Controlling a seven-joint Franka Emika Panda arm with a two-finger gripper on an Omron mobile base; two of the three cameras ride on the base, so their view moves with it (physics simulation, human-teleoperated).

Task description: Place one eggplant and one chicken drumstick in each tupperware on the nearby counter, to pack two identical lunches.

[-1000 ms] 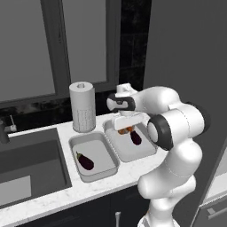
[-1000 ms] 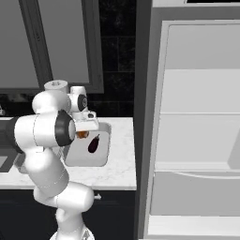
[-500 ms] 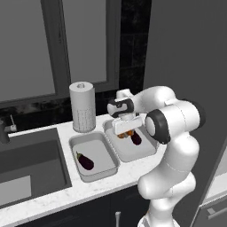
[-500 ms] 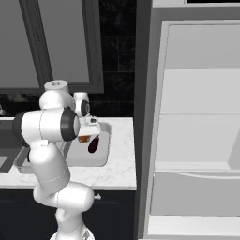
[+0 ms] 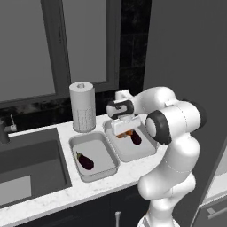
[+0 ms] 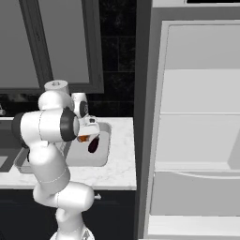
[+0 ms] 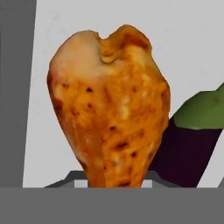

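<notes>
A browned chicken drumstick [image 7: 109, 105] stands between my fingers, and my gripper [image 5: 125, 128] is shut on it. It hangs just over the right tupperware [image 5: 133, 153], beside the purple eggplant [image 5: 135, 138] that lies in that tray. From the other side, the gripper [image 6: 84, 137] holds the drumstick [image 6: 83, 138] next to that eggplant [image 6: 93, 144] over the tray [image 6: 101, 157]. In the hand view, the eggplant [image 7: 192, 144] with its green cap lies to the right on the pale tray floor [image 7: 188, 43]. The left tupperware [image 5: 95, 170] holds one eggplant [image 5: 84, 161].
A paper towel roll [image 5: 83, 106] stands upright behind the left tray. The dark sink basin [image 5: 26, 164] with its faucet [image 5: 4, 131] lies to the left. The open fridge [image 6: 197, 117] rises right of the marble counter [image 6: 117, 173].
My gripper has come down with the drumstick, lower over the right tupperware. The trays and both eggplants have stayed put.
</notes>
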